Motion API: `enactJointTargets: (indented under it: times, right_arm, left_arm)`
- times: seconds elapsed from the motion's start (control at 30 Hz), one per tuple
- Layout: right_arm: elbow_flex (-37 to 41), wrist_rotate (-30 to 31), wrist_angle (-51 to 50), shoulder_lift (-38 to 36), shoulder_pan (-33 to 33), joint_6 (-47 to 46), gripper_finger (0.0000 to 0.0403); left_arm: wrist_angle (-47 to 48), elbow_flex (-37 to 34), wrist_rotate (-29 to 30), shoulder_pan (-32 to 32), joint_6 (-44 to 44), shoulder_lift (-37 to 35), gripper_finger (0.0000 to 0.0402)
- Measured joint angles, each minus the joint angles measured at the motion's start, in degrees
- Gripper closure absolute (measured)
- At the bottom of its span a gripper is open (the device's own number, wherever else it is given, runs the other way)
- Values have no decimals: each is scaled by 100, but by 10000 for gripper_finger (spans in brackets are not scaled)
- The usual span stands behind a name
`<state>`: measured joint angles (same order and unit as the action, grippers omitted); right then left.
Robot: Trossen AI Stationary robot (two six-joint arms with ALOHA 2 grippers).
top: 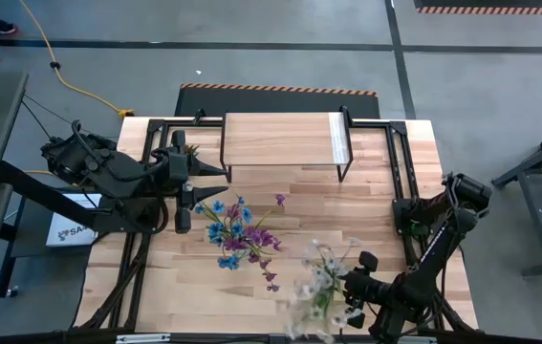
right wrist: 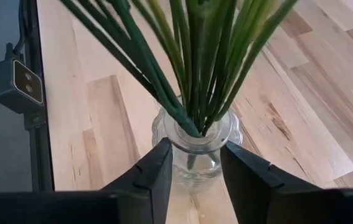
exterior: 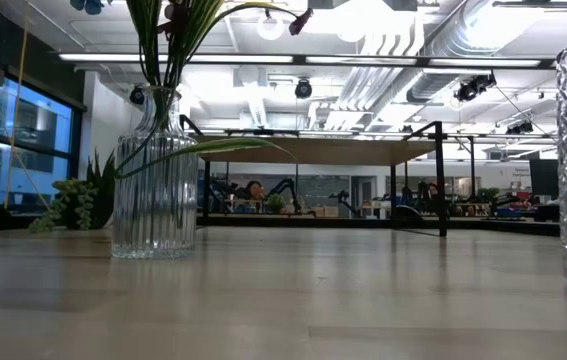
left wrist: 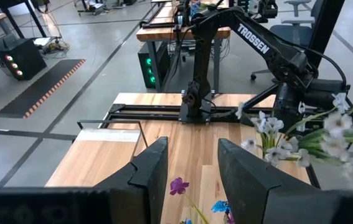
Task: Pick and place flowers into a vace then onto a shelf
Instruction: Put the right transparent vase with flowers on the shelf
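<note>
The right gripper [right wrist: 192, 180] hangs over a clear ribbed glass vase [right wrist: 195, 149] at the near right of the surface [top: 366, 172]. Its fingers [right wrist: 157, 171] flank the vase neck, one on each side, but whether they press the glass or stand just clear I cannot tell. White flowers [top: 323, 277] rise from the mouth between the fingers, their thin green stems [right wrist: 188, 62] fanning upward.

The left gripper [left wrist: 192, 168] hovers above a second vase [exterior: 155, 175] of purple and blue flowers [top: 237, 234], fingers apart and holding nothing; the blossoms sit just below and between its tips. The shelf [top: 280, 139] stands beyond both, at the far edge, bare on top.

The glass is likely heavy, rigid, slick and breakable, top-heavy with the sprays in it. The neck just under the flared lip looks the best hold, since the lip would catch on the fingers if it slips. The stems are light and springy and should not be pinched.
</note>
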<state>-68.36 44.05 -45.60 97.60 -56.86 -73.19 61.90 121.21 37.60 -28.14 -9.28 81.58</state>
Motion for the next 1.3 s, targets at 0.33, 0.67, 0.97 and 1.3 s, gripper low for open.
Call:
enactJointTargets:
  times: [0.33, 0.67, 0.97, 1.3]
  right_arm:
    - [0, 4, 1, 0, 0, -9, 275]
    - [0, 4, 0, 0, 0, -20, 275]
    - [0, 206, -13, 24, -2, 20, 256]
    - [-7, 388, 44, 205, 26, 49, 233]
  left_arm:
    - [3, 0, -2, 0, 0, 0, 227]
    - [1, 2, -17, 0, 0, 0, 227]
    - [1, 0, -35, 2, -1, 0, 227]
    - [1, 0, -17, 2, 0, 0, 227]
